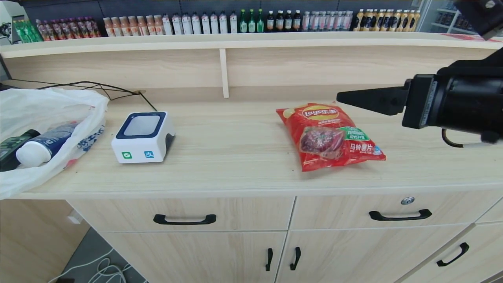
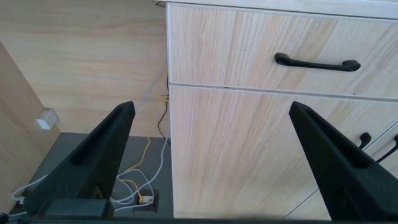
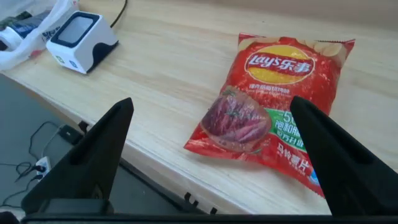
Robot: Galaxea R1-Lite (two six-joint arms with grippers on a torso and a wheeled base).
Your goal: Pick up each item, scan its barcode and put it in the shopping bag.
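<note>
Counter (image 1: 235,153): shopping bag (image 1: 27,104) lies far left, a bottle (image 1: 41,146) in it; scanner (image 1: 143,136) just right; chips bag (image 1: 330,135) right of centre, well apart.

My right arm (image 1: 463,104) is held out from the right side, forearm roughly level, with the right pincer (image 1: 344,97) pointing toward my left. On its wrist camera the two black fingers (image 3: 93,162) stand wide apart, gripping nothing. My left pincer (image 2: 211,106) is likewise spread wide and empty.
</note>
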